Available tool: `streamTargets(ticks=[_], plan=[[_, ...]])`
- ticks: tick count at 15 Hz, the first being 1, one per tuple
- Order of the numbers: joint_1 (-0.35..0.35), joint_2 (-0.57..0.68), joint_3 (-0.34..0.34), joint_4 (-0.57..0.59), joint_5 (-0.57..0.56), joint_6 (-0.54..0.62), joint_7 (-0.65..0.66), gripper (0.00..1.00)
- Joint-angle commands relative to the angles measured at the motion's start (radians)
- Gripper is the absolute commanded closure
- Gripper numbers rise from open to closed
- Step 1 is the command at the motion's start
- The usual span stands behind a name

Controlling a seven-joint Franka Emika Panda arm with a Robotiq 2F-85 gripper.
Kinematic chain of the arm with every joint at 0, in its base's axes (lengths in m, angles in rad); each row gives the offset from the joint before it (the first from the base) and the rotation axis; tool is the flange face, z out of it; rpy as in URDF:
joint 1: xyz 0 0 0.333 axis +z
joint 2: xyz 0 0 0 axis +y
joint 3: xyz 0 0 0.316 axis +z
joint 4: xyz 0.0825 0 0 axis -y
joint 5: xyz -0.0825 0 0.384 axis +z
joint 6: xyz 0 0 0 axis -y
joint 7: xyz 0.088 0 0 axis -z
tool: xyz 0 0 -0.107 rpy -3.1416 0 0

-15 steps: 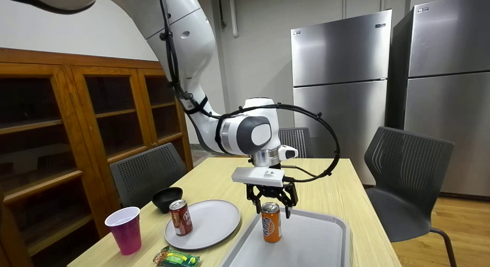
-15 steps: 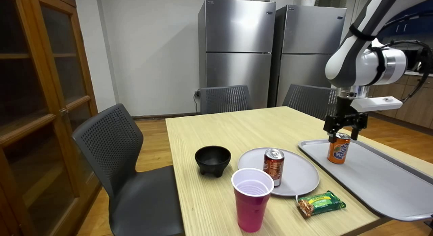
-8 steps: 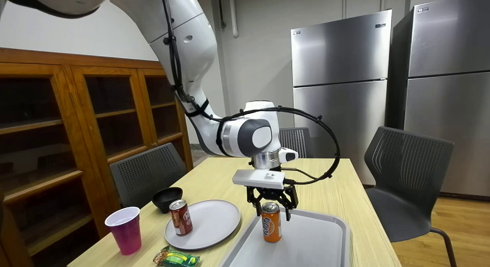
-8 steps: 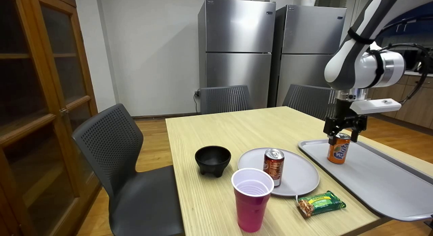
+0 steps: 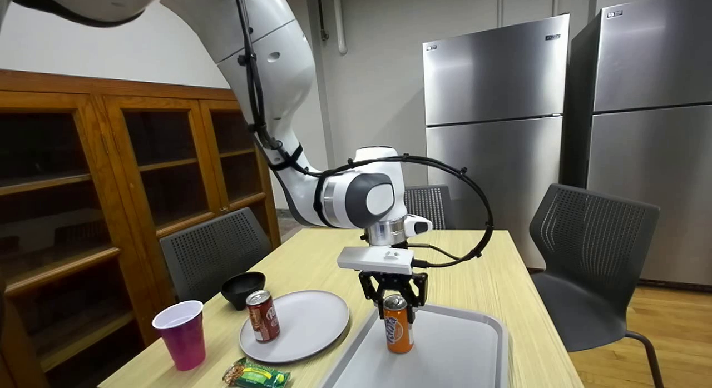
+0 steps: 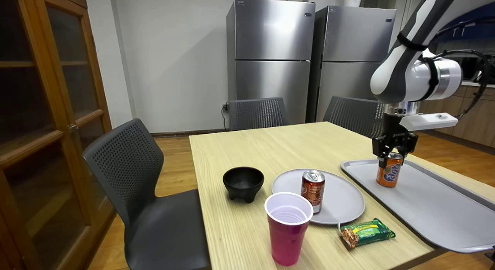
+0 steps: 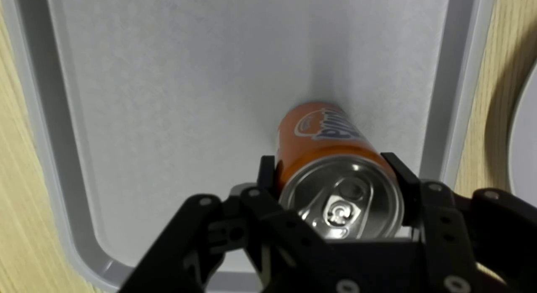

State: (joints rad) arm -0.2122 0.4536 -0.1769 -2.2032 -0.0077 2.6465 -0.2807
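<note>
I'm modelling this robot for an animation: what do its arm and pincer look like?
The arm is white, with rounded segments and dark grey caps. Black cables run along it, held by black straps; one loops outward. A silver collar and a flat white block sit above the black pincer, which has two jointed fingers and round grey bolt heads.

In the wrist view the tray (image 7: 168, 95) gives wide room from the orange can (image 7: 314, 131) towards the upper left of the frame, hemmed by its raised rim (image 7: 468, 74) at either side, while the gripper (image 7: 332, 171) blocks both the can's flanks. In an exterior view the black bowl (image 6: 243, 185), red can (image 6: 313, 190) on its plate (image 6: 342, 201), purple cup (image 6: 287, 235) and green-wrapped bar (image 6: 368, 233) obstruct the lower centre and right; behind them the tabletop (image 6: 263, 146) leaves a way across mid-frame.
</note>
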Motion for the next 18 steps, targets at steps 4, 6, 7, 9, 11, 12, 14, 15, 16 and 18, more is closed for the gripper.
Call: streamTargets(ticks=[4,6,7,9,11,12,14,15,16,18], plan=[[-0.023,-0.034,0.019,-0.010,-0.022,-0.007,-0.007,0.62],[-0.028,-0.059,0.023,-0.017,-0.010,-0.018,-0.006,0.62],[-0.027,-0.067,0.023,-0.014,-0.006,-0.034,0.000,0.62],[-0.015,-0.082,0.013,-0.011,-0.013,-0.051,0.023,0.62],[-0.005,-0.101,0.008,-0.015,-0.019,-0.068,0.037,0.62],[0.000,-0.107,0.006,-0.014,-0.020,-0.080,0.048,0.62],[0.012,-0.118,0.006,-0.011,-0.020,-0.102,0.075,0.62],[0.017,-0.123,0.008,-0.011,-0.018,-0.109,0.085,0.62],[0.023,-0.129,0.010,-0.012,-0.018,-0.115,0.095,0.62],[0.040,-0.139,0.018,-0.014,-0.018,-0.121,0.114,0.62]])
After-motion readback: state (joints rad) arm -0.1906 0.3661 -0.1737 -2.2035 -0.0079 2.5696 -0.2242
